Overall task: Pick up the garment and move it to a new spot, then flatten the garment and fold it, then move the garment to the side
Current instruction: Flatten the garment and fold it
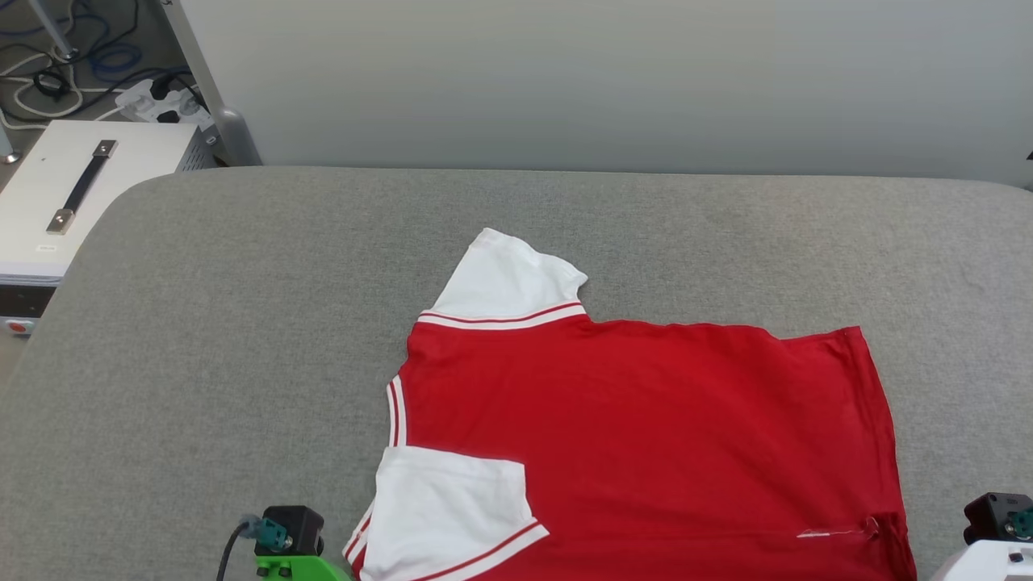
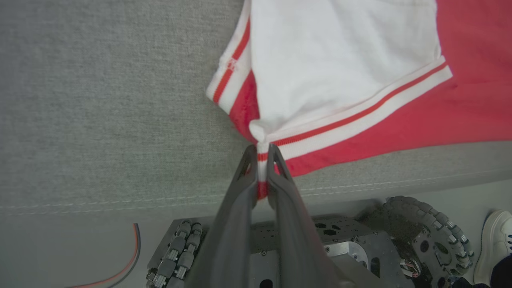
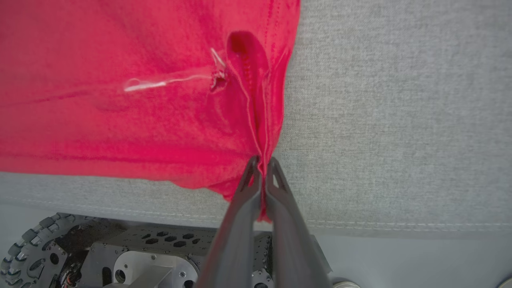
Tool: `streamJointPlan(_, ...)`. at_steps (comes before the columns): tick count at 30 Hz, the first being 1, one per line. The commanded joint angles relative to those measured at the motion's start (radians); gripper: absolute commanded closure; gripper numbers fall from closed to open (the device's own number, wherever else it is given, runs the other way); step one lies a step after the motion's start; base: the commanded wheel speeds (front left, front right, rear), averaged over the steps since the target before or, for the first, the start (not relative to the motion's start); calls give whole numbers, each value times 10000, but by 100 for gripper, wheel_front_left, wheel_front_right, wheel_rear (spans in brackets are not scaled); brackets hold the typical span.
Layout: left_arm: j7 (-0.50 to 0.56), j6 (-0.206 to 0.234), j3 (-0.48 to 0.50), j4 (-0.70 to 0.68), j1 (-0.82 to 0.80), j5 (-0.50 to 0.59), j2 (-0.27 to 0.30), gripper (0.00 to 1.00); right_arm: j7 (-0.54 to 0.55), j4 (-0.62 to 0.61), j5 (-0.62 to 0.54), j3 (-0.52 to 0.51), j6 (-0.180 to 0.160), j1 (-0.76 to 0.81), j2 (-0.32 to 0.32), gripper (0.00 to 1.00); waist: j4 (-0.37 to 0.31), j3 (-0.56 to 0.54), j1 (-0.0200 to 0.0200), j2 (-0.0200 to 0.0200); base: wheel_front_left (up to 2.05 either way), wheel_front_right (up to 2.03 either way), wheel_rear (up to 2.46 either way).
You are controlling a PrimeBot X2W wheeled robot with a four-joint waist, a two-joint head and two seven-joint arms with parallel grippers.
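Note:
The garment (image 1: 646, 436), a red jersey with white sleeves and red-and-white striped trim, lies spread on the grey table, its near edge at the table's front. In the left wrist view my left gripper (image 2: 262, 154) is shut on the striped cuff of the near white sleeve (image 2: 340, 68). My right gripper (image 3: 262, 164) is shut on the bunched red hem corner of the garment (image 3: 140, 100), beside a loose white thread (image 3: 160, 83). In the head view only the arms' wrist parts peek in at the bottom left and right corners.
The grey padded table (image 1: 242, 323) reaches a pale wall at the back. A white case with a handle (image 1: 73, 194) and cables sit on the floor at far left. Below the table's front edge are my wheeled base (image 2: 424, 236) and a person's white shoe (image 2: 494, 244).

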Motion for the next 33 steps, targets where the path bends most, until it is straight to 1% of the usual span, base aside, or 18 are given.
streamJointPlan(1, -18, -76, -22, 141, 124, -23, -53, 100, 29, -68, -79, -52, -15, 120, 36, 100, -20, 57, 0, 0, 0, 0, 0)
streamJointPlan(8, -162, -308, -100, 736, -164, 55, -214, 100, -143, 216, -164, 111, -15, -114, 163, 100, -49, 461, 0, 0, 0, 0, 0)
streamJointPlan(12, -139, -324, -164, 917, -387, 149, -287, 100, -268, 488, -169, 199, -15, -334, 138, 100, -34, 653, 0, 0, 0, 0, 0)
streamJointPlan(13, -132, -319, -178, 951, -426, 164, -309, 69, -292, 547, -165, 211, -15, -373, 135, 100, -31, 676, 0, 0, 0, 0, 0)
streamJointPlan(14, -123, -306, -186, 993, -463, 171, -335, 22, -319, 618, -165, 231, -15, -413, 125, 100, -28, 700, 0, 0, 0, 0, 0)
streamJointPlan(15, -118, -291, -185, 1029, -488, 168, -356, 0, -329, 681, -157, 241, -15, -443, 122, 100, -25, 712, 0, 0, 0, 0, 0)
streamJointPlan(16, -109, -274, -183, 1074, -514, 162, -380, 0, -349, 750, -153, 251, -15, -476, 118, 70, -22, 715, 0, 0, 0, 0, 0)
streamJointPlan(17, -106, -267, -186, 1107, -532, 163, -393, 0, -381, 791, -176, 256, -15, -499, 103, 25, -19, 709, 0, 0, 0, 0, 0)
streamJointPlan(18, -109, -255, -193, 1146, -552, 177, -400, 0, -453, 825, -201, 239, -15, -529, 96, 0, -21, 692, 0, 0, 0, 0, 0)
streamJointPlan(23, -267, -170, -149, 1176, -561, 272, -343, 0, -693, 795, -124, 271, -15, -593, 22, 0, -41, 448, 0, 0, 0, 0, 0)
streamJointPlan(27, -614, -154, 8, 930, -600, 343, -299, 0, -1079, 492, 22, 244, -15, -591, -48, 0, -42, 127, 0, 0, 0, 0, 0)
streamJointPlan(29, -921, -235, 79, 723, -673, 463, -257, 0, -1564, 168, 93, 289, -15, -663, -152, 0, -54, -27, 0, 0, 0, 0, 0)
streamJointPlan(31, -1337, -273, 216, 460, -748, 592, -240, 0, -2331, -134, 194, 258, -15, -820, -195, 0, -83, -169, 0, 0, 0, 0, 0)
streamJointPlan(33, -1981, -417, 301, 143, -892, 923, -184, 0, -3157, -385, 165, 402, -15, -915, -383, 0, -113, -277, 0, 0, 0, 0, 0)
